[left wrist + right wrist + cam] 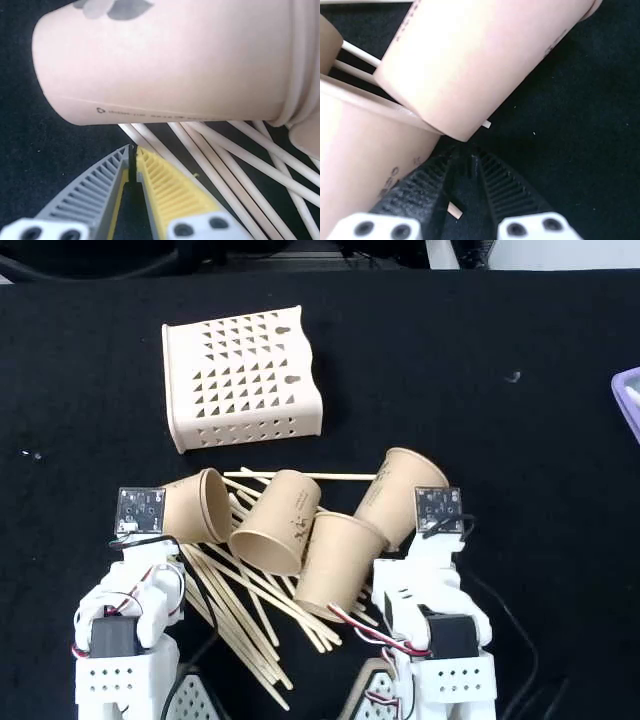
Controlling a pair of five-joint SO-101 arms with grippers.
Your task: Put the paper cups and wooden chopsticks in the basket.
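- The left claw (131,152) is clenched on nothing — its grey and yellow fingers are pressed together, tips low over the black tabletop (30,150).
- Just ahead of those tips a paper cup (165,60) lies on its side, set crosswise to the claw.
- Wooden chopsticks (235,165) fan out from under that cup and run past the yellow finger; one passes right by the tips.
- The right claw (466,156) is likewise closed and empty, black fingers nearly touching.
- Directly ahead of its tips is the near end of a second cup (485,60), lying tilted away from the claw.
- A third cup (365,150) lies alongside one black finger, touching the second.
- Between the two claws rests a fourth cup (275,520), over the chopsticks.
- The basket (245,380) lies on its side well beyond both claws — apart from the cups, more toward the left claw's side.
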